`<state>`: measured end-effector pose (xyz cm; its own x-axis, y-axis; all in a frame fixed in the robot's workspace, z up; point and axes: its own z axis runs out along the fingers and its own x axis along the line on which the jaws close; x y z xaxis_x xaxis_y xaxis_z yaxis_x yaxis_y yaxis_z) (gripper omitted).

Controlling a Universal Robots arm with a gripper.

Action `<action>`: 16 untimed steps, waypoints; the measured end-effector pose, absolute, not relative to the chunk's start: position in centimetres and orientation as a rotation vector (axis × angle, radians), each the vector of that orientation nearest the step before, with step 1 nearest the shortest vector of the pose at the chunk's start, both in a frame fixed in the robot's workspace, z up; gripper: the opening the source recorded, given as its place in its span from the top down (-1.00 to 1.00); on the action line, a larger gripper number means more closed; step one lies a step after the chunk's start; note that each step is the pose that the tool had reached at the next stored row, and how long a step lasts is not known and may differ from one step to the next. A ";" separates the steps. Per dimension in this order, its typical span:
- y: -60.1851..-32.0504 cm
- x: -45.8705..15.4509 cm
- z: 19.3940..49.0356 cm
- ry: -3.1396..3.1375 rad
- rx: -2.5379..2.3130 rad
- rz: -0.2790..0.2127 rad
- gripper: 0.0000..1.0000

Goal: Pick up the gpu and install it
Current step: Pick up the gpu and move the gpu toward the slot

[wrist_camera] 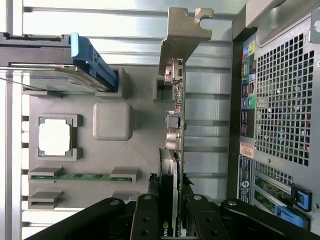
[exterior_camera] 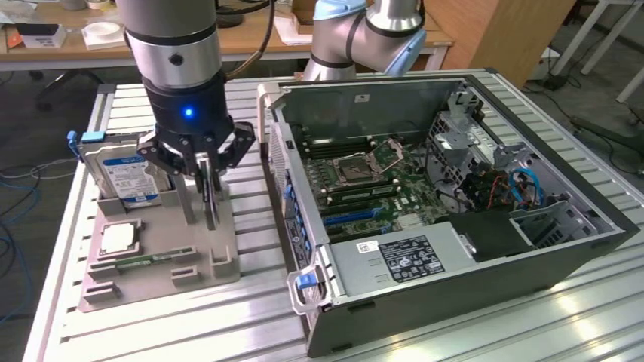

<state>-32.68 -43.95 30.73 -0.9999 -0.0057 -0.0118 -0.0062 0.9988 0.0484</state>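
Note:
The gpu [exterior_camera: 210, 197] is a thin dark card standing on edge over the grey parts holder [exterior_camera: 226, 256] at the exterior view's left. My gripper [exterior_camera: 207, 175] comes down from above, shut on the card's upper edge with a finger on each flat side. In the wrist view the gpu [wrist_camera: 178, 125] runs edge-on away from my gripper [wrist_camera: 176, 222], its silvery bracket [wrist_camera: 184, 37] at the far end and the black fingers [wrist_camera: 146, 220] flanking it. Whether the card's lower edge is clear of its slot in the holder I cannot tell.
On the holder sit a hard drive [exterior_camera: 126, 177] with a blue-white label, a square processor [exterior_camera: 119, 237] and a green memory stick [exterior_camera: 151, 262]. The open computer case [exterior_camera: 563, 256] lies at the exterior view's right, motherboard [exterior_camera: 367, 188] exposed. Its perforated rear panel [wrist_camera: 282, 100] is close beside the card.

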 end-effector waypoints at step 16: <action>-44.0 -32.7 31.7 3.129 -0.009 0.076 0.47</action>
<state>-32.68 -43.95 31.69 -0.9999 -0.0056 -0.0118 -0.0062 0.9988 0.0484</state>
